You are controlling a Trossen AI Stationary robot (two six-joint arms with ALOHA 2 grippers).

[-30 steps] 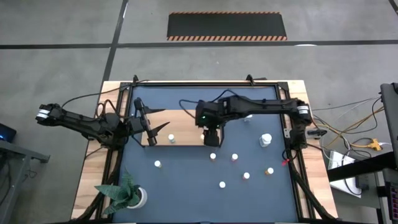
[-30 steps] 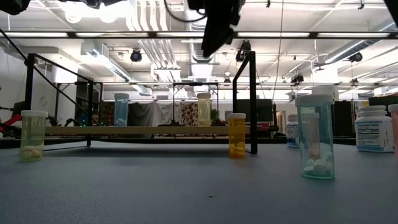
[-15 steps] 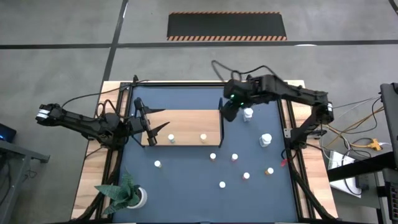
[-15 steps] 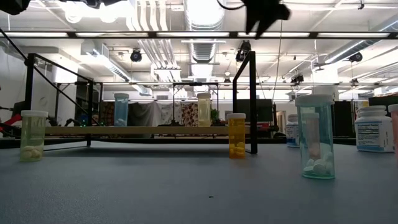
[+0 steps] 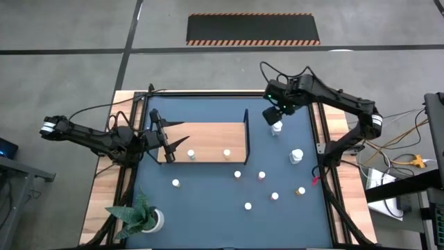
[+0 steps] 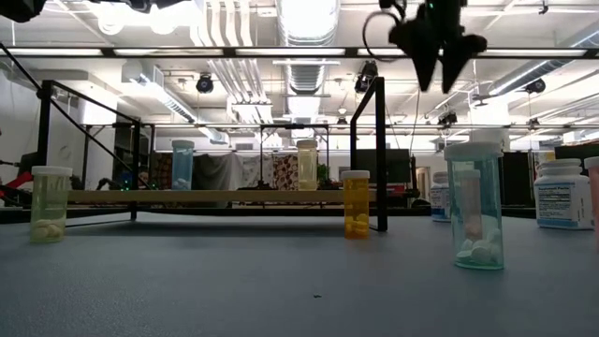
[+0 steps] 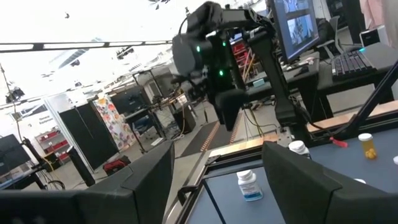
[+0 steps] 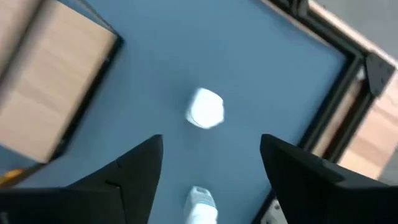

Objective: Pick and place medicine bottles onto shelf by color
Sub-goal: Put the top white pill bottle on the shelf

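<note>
Two medicine bottles (image 5: 208, 154) stand on the shelf (image 5: 205, 134) mid-frame, seven or so wait lower right, and the right gripper (image 5: 272, 115) hovers empty, fingers spread, over a white bottle (image 5: 277, 127) upper right, while the left gripper (image 5: 173, 144) idles open at the shelf's left end.

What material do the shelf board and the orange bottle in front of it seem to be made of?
The shelf board looks like light wood, matte, with faint grain; its end frames look like black metal. The orange bottle seems translucent plastic, since pills show through it.
</note>
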